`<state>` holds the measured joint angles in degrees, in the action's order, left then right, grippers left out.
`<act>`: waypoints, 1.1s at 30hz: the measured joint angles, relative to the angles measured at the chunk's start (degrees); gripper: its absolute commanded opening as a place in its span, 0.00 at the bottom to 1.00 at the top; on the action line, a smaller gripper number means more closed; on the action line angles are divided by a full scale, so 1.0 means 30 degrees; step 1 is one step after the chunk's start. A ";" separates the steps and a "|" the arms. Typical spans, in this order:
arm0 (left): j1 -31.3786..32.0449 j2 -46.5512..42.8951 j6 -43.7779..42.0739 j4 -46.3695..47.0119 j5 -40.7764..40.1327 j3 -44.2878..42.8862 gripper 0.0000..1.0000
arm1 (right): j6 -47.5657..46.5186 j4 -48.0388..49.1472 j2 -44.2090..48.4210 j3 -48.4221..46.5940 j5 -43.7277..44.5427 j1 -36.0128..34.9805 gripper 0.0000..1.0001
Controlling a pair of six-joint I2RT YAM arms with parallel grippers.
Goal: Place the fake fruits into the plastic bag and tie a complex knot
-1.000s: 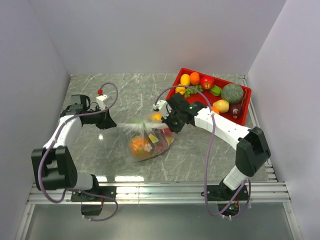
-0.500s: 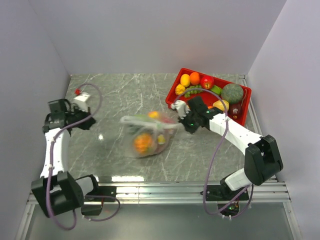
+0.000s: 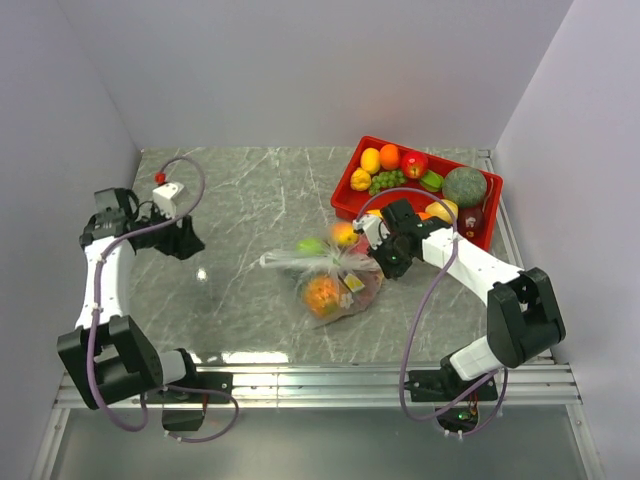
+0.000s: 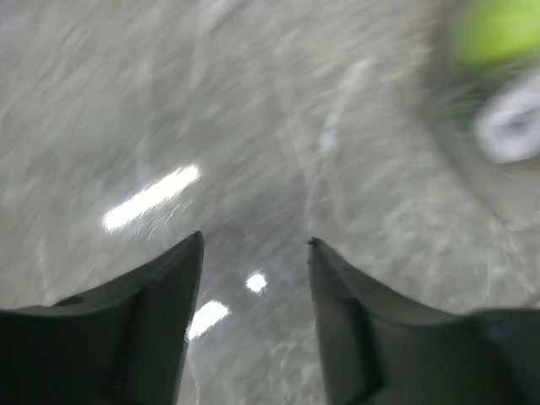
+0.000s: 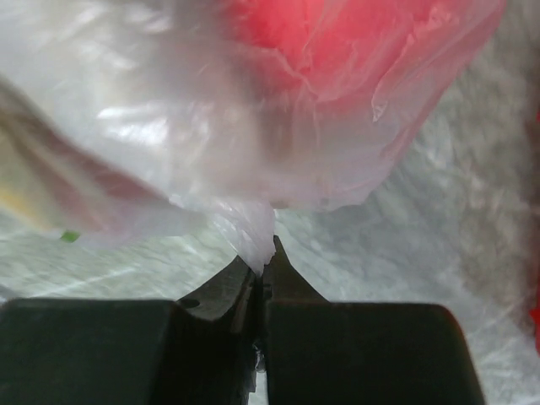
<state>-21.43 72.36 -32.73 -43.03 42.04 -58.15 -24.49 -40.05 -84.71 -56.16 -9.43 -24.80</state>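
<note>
The plastic bag [image 3: 338, 285] lies on the grey table with fake fruits inside: an orange one [image 3: 322, 295], a green one [image 3: 311, 245] and a yellow-orange one [image 3: 343, 234]. Its bunched neck trails a whitish tail [image 3: 285, 260] to the left, loose on the table. My right gripper [image 3: 380, 265] is shut on a twisted strand of the bag's film [image 5: 257, 228], with a red fruit [image 5: 337, 42] showing through the plastic above the gripper [image 5: 266, 253]. My left gripper [image 3: 192, 243] stands open far to the left of the bag, and in its own view the gripper [image 4: 253, 240] has only table between the fingers.
A red tray [image 3: 350, 185] at the back right holds several more fruits, among them a large green one [image 3: 464, 186] and green grapes [image 3: 385, 180]. White walls close in the left, back and right sides. The left wrist view is blurred, with a green fruit [image 4: 498, 29] at its top right.
My left gripper has let go of the bag's tail, opened and swung away left. The right gripper, still shut on the film, has dragged the bag rightward and nearer.
</note>
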 measured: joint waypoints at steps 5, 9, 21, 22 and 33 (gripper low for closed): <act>0.3891 -0.0386 -0.0219 -0.0488 0.1479 -0.0947 0.86 | 0.0087 -0.0175 -0.0029 -0.0284 -0.0911 -0.0277 0.00; 0.8123 -0.0233 -0.0466 -0.0437 0.0823 -0.0991 0.95 | 0.0291 -0.0430 -0.0495 -0.0444 -0.1268 -0.0495 0.00; 1.3304 0.4466 -0.1945 0.0270 -0.3628 -0.2674 0.93 | 0.0801 -0.0678 -0.1457 -0.2113 -0.1690 -0.1304 0.00; 1.3595 0.4889 -0.2033 0.0393 -0.3934 -0.2812 0.87 | 0.0845 -0.0699 -0.1472 -0.2171 -0.1690 -0.1311 0.00; 1.4090 0.6827 -0.3781 0.1056 -0.6594 -0.2929 0.00 | 0.0845 -0.0226 -0.1443 -0.2127 -0.1581 -0.1530 0.00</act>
<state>20.84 92.84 -44.07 -39.86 22.26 -66.94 -21.96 -40.73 -89.03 -62.54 -14.17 -29.39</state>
